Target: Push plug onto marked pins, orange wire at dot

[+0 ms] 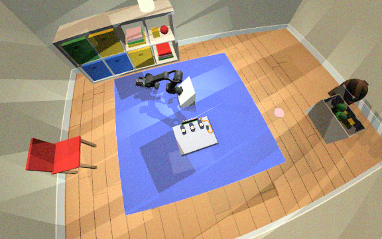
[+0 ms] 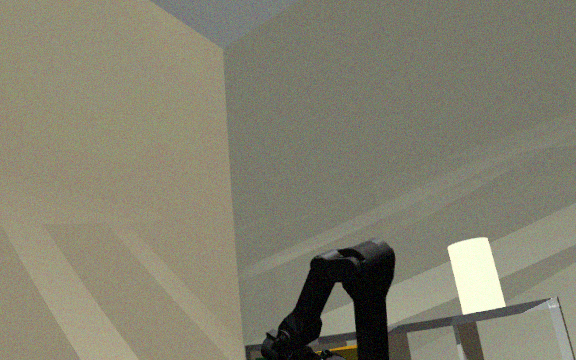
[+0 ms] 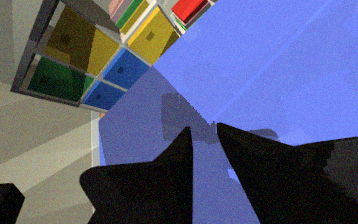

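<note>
Nothing in my slightly parted fingers (image 1: 140, 81), the pickup's still to do, and I need to swing over to the plug (image 1: 207, 127) and open wider!

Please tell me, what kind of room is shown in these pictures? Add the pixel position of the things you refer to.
It looks like a child's playroom: a cube shelf (image 1: 116, 20) (image 3: 25, 55) with coloured bins, a small red chair (image 1: 67, 154), and a big blue mat (image 1: 164, 186) (image 3: 280, 60) on wooden flooring (image 1: 297, 79).

Child's playroom: cube shelf (image 1: 116, 20) (image 3: 25, 60), colourful bins, small red chair (image 1: 67, 155), blue mat (image 1: 237, 139) (image 3: 280, 60).
</note>
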Action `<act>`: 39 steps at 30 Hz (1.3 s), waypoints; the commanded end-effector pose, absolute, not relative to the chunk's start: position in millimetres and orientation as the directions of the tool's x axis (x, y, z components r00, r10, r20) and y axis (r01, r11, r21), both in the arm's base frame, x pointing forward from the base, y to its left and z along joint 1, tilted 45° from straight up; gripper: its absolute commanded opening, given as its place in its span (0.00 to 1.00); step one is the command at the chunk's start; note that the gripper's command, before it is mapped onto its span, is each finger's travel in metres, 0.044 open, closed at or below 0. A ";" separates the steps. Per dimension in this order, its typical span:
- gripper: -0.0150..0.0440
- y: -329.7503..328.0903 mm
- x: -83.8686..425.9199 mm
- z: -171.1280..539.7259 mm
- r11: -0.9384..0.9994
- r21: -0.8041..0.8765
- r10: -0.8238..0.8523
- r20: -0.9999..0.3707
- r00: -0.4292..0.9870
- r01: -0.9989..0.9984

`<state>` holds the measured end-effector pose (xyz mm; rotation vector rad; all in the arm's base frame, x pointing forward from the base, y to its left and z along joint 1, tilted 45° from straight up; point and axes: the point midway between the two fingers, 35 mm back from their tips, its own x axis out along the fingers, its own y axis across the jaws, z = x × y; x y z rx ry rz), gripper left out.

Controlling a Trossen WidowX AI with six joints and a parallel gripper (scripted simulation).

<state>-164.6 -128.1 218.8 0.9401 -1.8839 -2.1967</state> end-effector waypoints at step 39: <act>0.45 -239.6 -36.7 253.1 -0.349 0.870 -0.929 -0.270 -0.254 0.349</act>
